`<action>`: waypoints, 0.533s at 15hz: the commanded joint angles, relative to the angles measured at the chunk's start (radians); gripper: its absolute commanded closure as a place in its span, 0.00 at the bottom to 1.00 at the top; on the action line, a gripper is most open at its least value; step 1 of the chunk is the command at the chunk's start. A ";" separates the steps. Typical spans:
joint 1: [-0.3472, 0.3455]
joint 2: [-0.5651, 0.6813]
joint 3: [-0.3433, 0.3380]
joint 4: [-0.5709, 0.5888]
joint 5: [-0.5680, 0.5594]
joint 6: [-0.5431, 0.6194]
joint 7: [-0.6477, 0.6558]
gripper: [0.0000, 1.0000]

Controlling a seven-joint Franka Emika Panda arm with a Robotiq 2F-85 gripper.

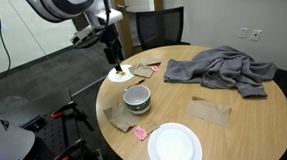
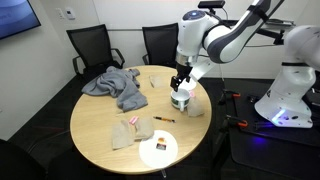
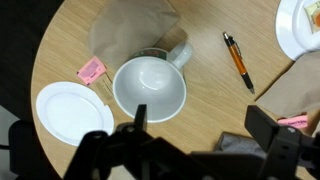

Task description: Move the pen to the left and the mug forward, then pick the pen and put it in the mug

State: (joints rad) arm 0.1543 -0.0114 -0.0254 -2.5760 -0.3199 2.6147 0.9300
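Observation:
The mug [image 3: 150, 88] is an off-white bowl-like cup standing upright on the round wooden table; it also shows in both exterior views [image 1: 136, 97] [image 2: 181, 100]. The pen [image 3: 238, 60] is a thin orange stick with dark ends, lying on the bare wood beside the mug's handle side, apart from it. In an exterior view the pen [image 2: 164, 119] lies between the mug and the white plate. My gripper [image 3: 200, 125] is open and empty. It hangs above the table close behind the mug [image 1: 113, 62] [image 2: 178, 82].
A large white plate [image 1: 175, 145] [image 2: 158, 150] sits near the table edge. A small white saucer [image 3: 70, 110] [image 1: 123, 73] lies beside the mug. A grey cloth [image 1: 221, 67] [image 2: 115, 85], brown napkins [image 1: 212, 111] and a pink scrap [image 3: 91, 68] also lie on the table. Chairs stand behind.

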 commanded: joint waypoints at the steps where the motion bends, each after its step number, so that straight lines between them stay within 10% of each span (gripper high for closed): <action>1: -0.046 -0.007 0.036 -0.009 0.008 -0.001 -0.003 0.00; 8: -0.051 -0.004 0.049 -0.012 0.018 -0.004 0.037 0.00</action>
State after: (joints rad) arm 0.1293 -0.0238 -0.0142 -2.5944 -0.3093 2.6148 0.9304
